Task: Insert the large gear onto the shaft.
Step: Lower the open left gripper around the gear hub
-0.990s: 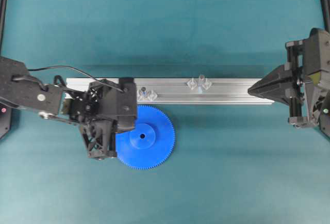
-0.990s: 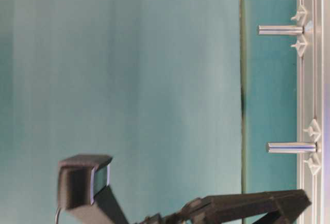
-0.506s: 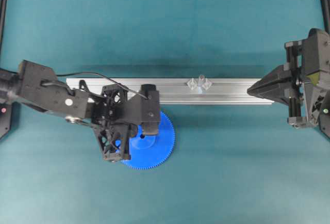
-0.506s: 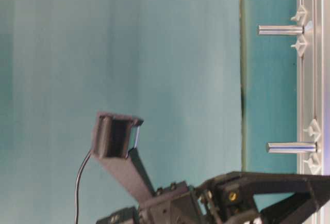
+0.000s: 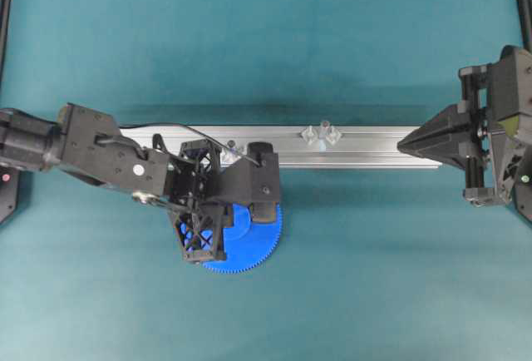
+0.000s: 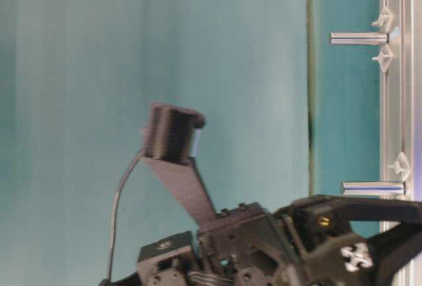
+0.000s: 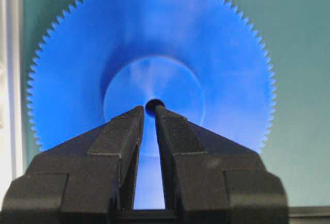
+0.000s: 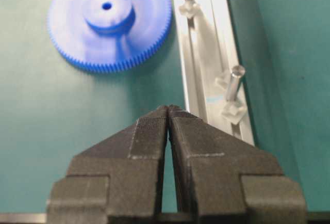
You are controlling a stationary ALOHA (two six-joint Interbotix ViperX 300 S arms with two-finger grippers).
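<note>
The large gear (image 7: 154, 43) lies flat on the teal mat just in front of the rail, bright blue with a raised hub. My left gripper (image 7: 149, 111) hangs straight over the hub with its tips at the small centre hole; its jaws stand a narrow gap apart with nothing between them. The gear's right and lower rim (image 5: 264, 236) shows in the overhead view, under the left wrist. Two upright silver pins stand on the rail, one (image 5: 324, 128) mid-rail and one (image 5: 229, 142) beside the left wrist; I cannot tell which is the shaft. My right gripper (image 8: 168, 109) is shut and empty.
The long aluminium rail (image 5: 374, 140) runs left to right across the mat; the right gripper (image 5: 402, 143) points at its right end. Clear faceted pieces (image 8: 234, 111) flank each pin. Black frame posts stand at the mat's far left and right edges.
The left arm has swung rightward over the gear and now covers its hub, and its jaws have parted slightly. The gear and the right arm have not moved.
</note>
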